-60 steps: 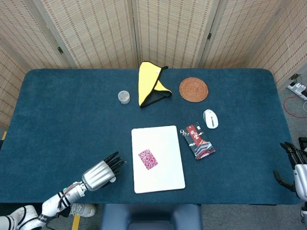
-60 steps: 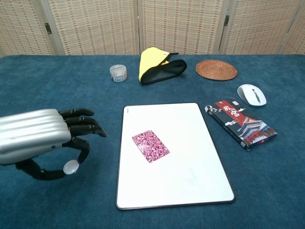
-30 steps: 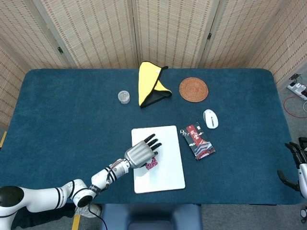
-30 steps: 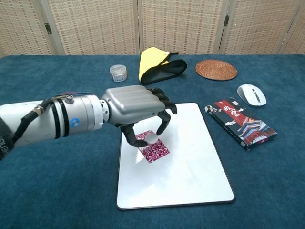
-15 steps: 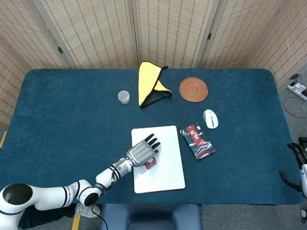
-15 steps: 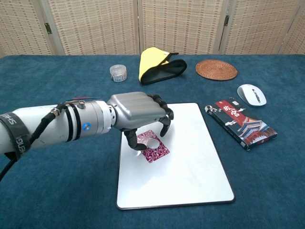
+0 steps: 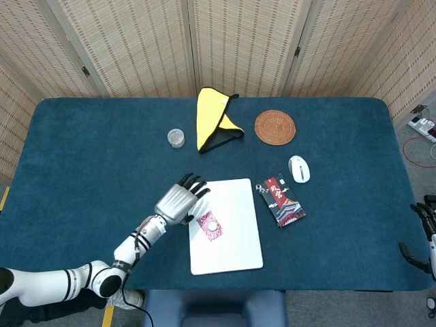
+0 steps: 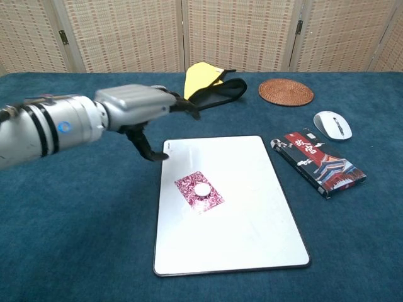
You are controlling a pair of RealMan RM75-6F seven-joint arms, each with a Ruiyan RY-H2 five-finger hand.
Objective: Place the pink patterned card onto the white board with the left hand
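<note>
Pink patterned card (image 8: 199, 192) flat on white board (image 8: 245, 214), long axis diagonal (far-left to near-right); left robot hand (image 8: 140, 108) empty, fingers spread.

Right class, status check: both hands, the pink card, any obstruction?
Left hand raised beside board, empty. Right hand idle at table edge. Pink patterned card flat on white rectangular board, small white disc on it. Nothing obstructing.

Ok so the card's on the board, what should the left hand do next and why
Probably pull back to the table edge. The card lies flat on the board with a small white disc on it, and the left robot hand is lifted, empty, off the board's left side.
</note>
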